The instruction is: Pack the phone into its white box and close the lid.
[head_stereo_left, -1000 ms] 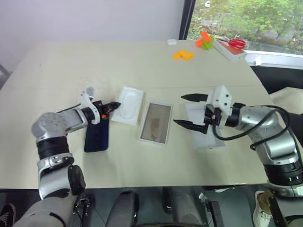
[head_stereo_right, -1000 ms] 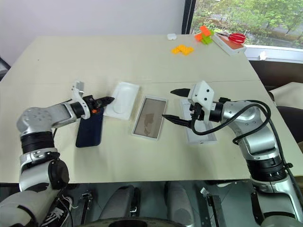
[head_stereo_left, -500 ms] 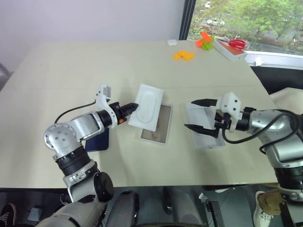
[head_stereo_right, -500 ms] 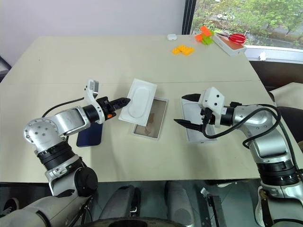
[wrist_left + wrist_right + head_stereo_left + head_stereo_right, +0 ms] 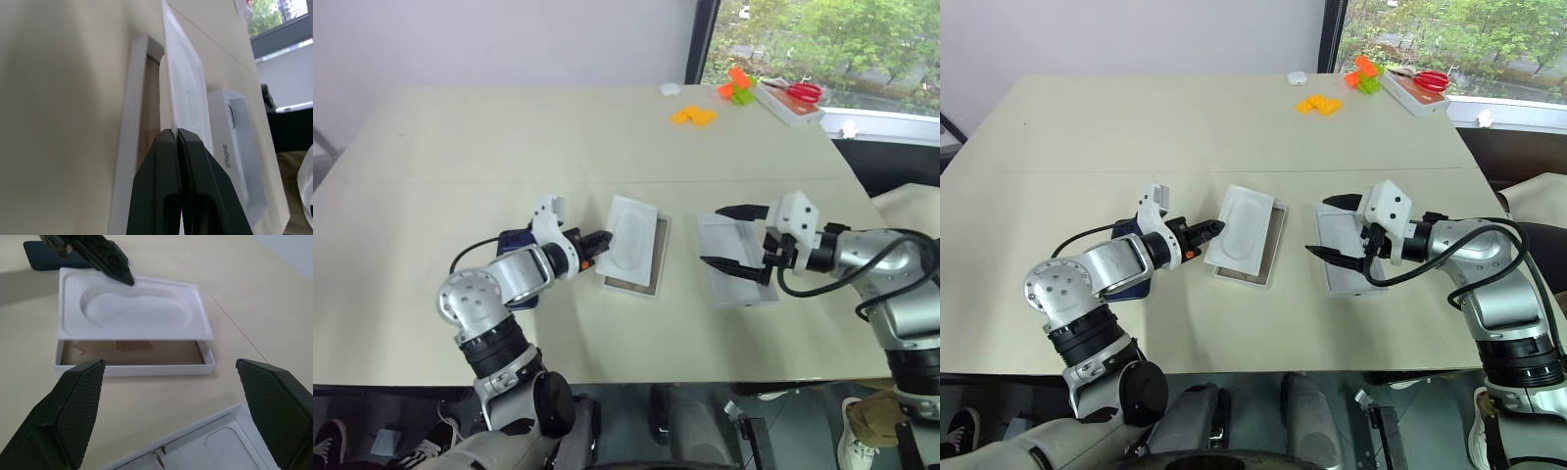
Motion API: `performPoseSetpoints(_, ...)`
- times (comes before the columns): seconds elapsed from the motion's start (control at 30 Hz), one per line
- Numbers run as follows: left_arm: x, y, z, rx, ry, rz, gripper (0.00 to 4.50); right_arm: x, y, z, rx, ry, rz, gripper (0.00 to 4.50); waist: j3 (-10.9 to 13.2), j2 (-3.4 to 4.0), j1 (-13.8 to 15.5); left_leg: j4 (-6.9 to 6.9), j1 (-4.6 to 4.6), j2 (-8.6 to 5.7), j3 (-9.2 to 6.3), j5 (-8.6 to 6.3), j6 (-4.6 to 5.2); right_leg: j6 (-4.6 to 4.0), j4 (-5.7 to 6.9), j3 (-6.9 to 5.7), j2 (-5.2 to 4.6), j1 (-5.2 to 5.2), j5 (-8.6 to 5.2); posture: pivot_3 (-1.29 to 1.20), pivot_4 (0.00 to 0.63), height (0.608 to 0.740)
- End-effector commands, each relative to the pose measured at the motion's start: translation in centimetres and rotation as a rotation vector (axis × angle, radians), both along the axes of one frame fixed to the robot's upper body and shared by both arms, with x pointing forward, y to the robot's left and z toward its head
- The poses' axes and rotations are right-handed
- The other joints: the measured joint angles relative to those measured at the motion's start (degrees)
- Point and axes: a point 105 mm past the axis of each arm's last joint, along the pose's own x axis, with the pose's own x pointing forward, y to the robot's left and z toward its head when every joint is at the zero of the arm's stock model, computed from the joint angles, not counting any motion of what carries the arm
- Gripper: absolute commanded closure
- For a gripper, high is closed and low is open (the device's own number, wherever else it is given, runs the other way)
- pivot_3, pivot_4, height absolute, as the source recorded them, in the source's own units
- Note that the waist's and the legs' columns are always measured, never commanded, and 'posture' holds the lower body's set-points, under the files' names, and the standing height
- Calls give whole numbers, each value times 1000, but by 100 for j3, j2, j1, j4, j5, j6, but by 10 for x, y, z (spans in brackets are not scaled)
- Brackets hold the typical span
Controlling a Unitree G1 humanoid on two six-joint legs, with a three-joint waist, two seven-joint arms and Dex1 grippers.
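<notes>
Matt white moulded insert (image 5: pixel 132 308), tan-floored white cardboard box (image 5: pixel 134 363), smooth matt beige table (image 5: pixel 509 137)

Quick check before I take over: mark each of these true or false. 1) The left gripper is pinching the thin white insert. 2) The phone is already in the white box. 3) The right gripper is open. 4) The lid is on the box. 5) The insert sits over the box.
1) True. The left gripper is shut on the edge of the insert.
2) False. The phone lies on the table, partly behind the left arm; the white box shows only its tan floor.
3) True. The right gripper has its fingers spread and holds nothing.
4) False. The lid lies inside up on the table under the right gripper, apart from the box.
5) True. It covers most of the box.
</notes>
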Motion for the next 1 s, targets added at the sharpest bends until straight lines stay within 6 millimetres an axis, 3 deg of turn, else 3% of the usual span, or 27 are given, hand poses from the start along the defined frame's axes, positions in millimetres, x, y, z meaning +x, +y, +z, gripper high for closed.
performPoseSetpoints(0.03,-3,-6,5,15,-25,-18,4479,-3,2,13,14,-55,9,0,0,0,0,0,0,0,0,0,0,0,0,0,0,0,0,0,150,740)
performPoseSetpoints(1.0,0,-16,-2,46,-19,-21,4479,-1,4,14,15,-68,3,0,0,0,-2,1,1,1,0,0,0,-1,1,-1,2,0,0,0,150,740)
